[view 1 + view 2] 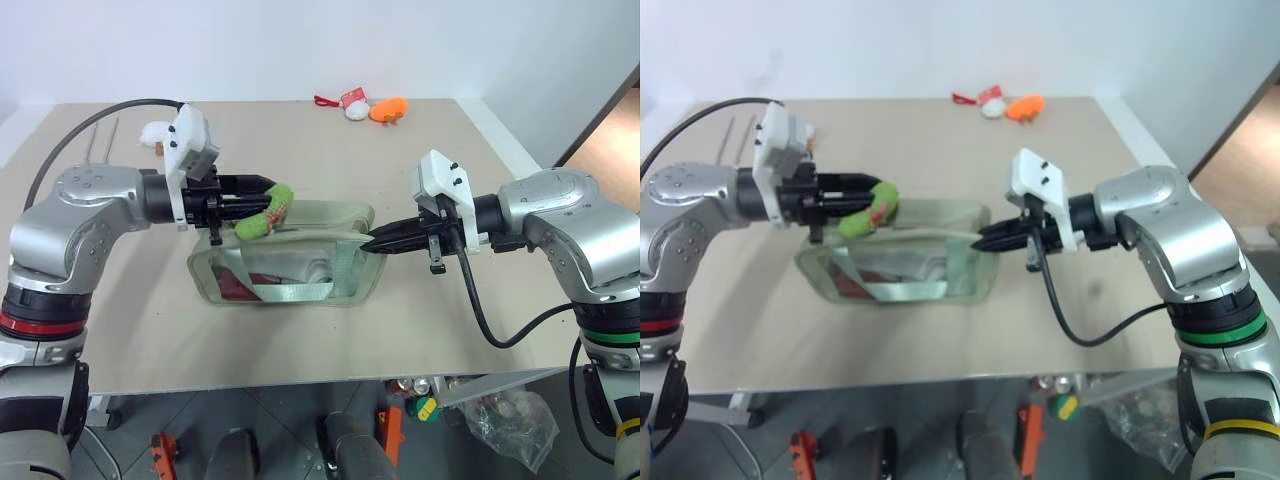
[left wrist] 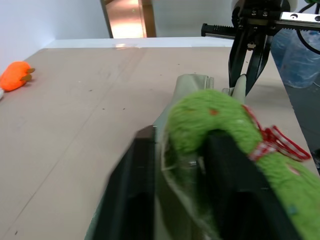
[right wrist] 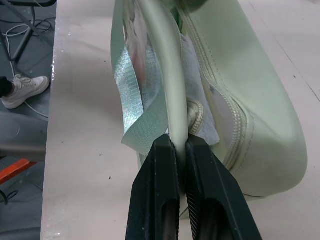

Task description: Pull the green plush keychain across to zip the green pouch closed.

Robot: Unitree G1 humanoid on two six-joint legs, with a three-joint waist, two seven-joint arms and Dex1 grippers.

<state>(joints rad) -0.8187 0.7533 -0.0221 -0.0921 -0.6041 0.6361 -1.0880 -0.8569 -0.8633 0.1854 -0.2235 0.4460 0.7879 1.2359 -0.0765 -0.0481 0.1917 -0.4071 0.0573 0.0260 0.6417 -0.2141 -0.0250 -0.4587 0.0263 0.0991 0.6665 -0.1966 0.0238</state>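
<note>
The green pouch lies on its side in the middle of the table, clear panel toward me, a strap across it and red items inside. The green plush keychain curls at the left end of the pouch's top edge. My left gripper reaches in level from the left. In the left wrist view its fingers stand apart, open, and the keychain is draped over one of them. My right gripper is shut on the pouch's rim at its right end; the right wrist view shows the piping pinched between its fingers.
An orange plush toy and a white plush toy lie at the table's far edge. Another white toy and thin metal rods are at the far left. A plastic bag sits on the floor beyond the front edge.
</note>
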